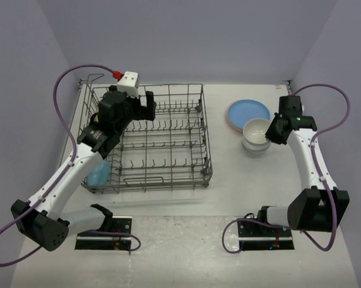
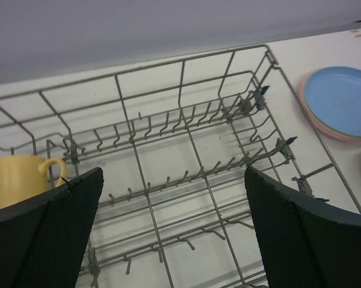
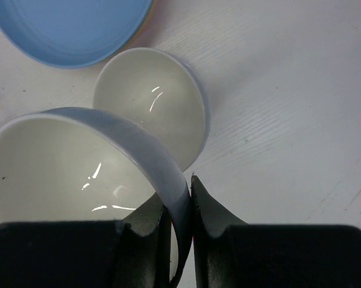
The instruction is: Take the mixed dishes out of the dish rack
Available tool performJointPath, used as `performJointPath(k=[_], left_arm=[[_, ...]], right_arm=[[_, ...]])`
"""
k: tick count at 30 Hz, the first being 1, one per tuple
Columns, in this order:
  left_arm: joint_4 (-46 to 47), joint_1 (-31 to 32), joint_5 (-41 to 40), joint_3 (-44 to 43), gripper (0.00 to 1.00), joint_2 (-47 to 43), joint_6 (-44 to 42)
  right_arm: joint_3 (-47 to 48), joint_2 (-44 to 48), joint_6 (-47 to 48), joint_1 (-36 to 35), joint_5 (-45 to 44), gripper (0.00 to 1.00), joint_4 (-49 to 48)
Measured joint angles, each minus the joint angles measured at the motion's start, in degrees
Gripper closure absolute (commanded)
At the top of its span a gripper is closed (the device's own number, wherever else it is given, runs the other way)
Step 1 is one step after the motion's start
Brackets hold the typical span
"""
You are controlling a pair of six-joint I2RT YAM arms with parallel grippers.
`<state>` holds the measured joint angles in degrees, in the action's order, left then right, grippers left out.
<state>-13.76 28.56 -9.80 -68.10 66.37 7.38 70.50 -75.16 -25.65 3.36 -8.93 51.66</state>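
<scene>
One white bowl (image 3: 54, 168), light, stiff, glazed and likely slippery, pinched at its rim by my right jaws over a second bowl (image 3: 150, 102) on the counter (image 3: 288, 120); my left jaws, spread wide, hang over the dish rack (image 2: 183, 60) near its yellow mug (image 2: 15, 180)

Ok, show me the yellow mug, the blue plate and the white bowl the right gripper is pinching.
yellow mug (image 2: 12, 180): left wrist view, on its side wall.
blue plate (image 1: 248, 110): top external view, on its flat centre.
held white bowl (image 3: 54, 171): right wrist view, on its inner surface.
</scene>
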Motion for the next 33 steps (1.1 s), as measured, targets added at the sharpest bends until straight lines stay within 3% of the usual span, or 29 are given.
performJointPath(k=[9, 13, 20, 26, 27, 29, 33], left_arm=[[-13.27, -10.01, -5.46, -1.31, 0.00, 2.95, 14.34], [-16.61, -13.55, -7.04, -1.46, 0.00, 3.04, 15.58], [-20.31, -14.99, -10.80, -3.89, 0.00, 4.26, 12.48], [-22.38, -16.15, -14.08, -4.44, 0.00, 4.59, 10.16], [-22.64, -16.22, -14.47, -4.44, 0.00, 4.79, 9.99], [-23.32, -16.33, -15.15, -4.46, 0.00, 5.70, 9.90], [-24.22, -16.50, -15.93, -4.57, 0.00, 8.92, 9.60]], right_arm=[[-5.18, -5.29, 1.31, 1.60, -0.33, 1.00, -9.11], [-6.56, -7.39, 1.62, 1.60, -0.70, 1.00, -13.97], [-8.15, -10.38, 2.21, 1.60, -2.10, 0.86, -17.81], [-9.18, -10.58, 1.53, 1.57, -1.77, 0.66, -19.67], [-9.18, -10.49, 1.20, 1.55, -1.73, 0.53, -19.85], [-9.31, -9.94, 0.59, 1.51, -1.36, 0.37, -20.11], [-9.46, -7.23, 0.61, 1.55, -1.51, 0.28, -19.71]])
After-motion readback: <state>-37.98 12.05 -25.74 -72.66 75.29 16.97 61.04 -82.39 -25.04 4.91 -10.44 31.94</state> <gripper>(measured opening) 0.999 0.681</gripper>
